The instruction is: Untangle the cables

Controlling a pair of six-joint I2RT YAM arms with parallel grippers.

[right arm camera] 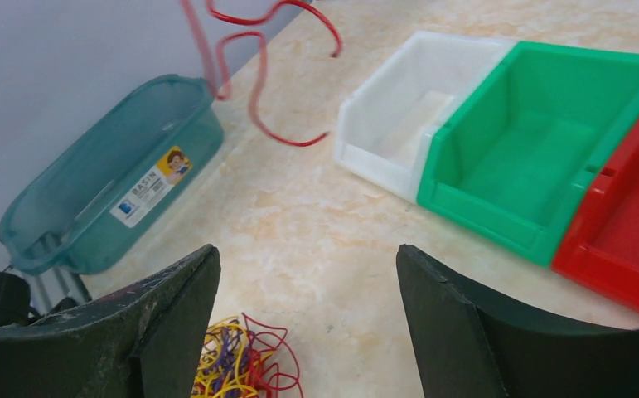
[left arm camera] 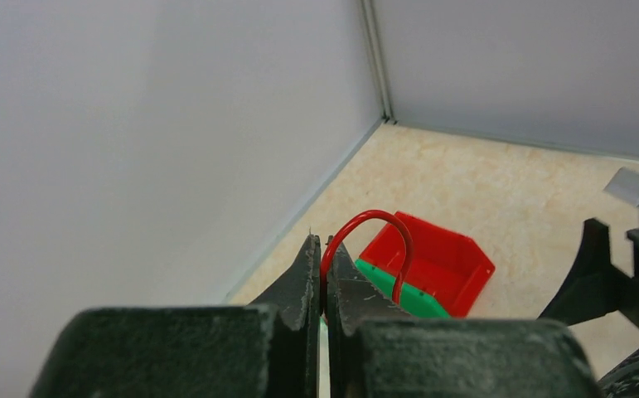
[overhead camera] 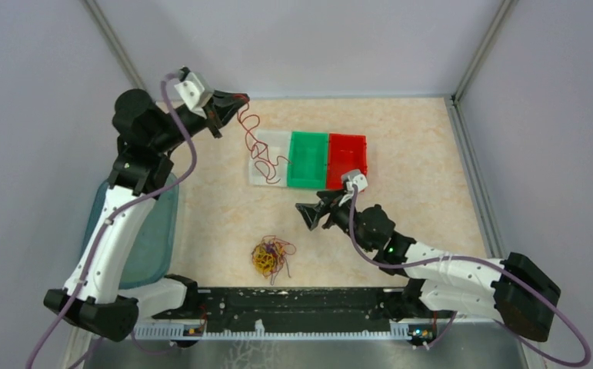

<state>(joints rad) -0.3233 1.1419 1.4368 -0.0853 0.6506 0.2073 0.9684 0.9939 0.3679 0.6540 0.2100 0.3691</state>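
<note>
My left gripper [overhead camera: 241, 98] is raised at the back left, shut on a red cable [overhead camera: 256, 150] partway along. In the left wrist view the cable [left arm camera: 382, 217] arches out from between the closed fingertips [left arm camera: 309, 264]. It hangs in curls down over the white bin [overhead camera: 279, 138]; the right wrist view shows its lower loops [right arm camera: 254, 108] in the air. The other cables, a red, yellow and purple tangle [overhead camera: 271, 257], lie on the table near the front [right arm camera: 241, 365]. My right gripper [overhead camera: 306, 217] hovers open and empty to the right of the tangle [right arm camera: 307, 253].
A white bin [right arm camera: 382, 157], a green bin [overhead camera: 308, 157] and a red bin [overhead camera: 347, 157] stand side by side mid-table. A teal basin [overhead camera: 151, 238] sits at the left edge by the left arm. Walls close in the left, back and right.
</note>
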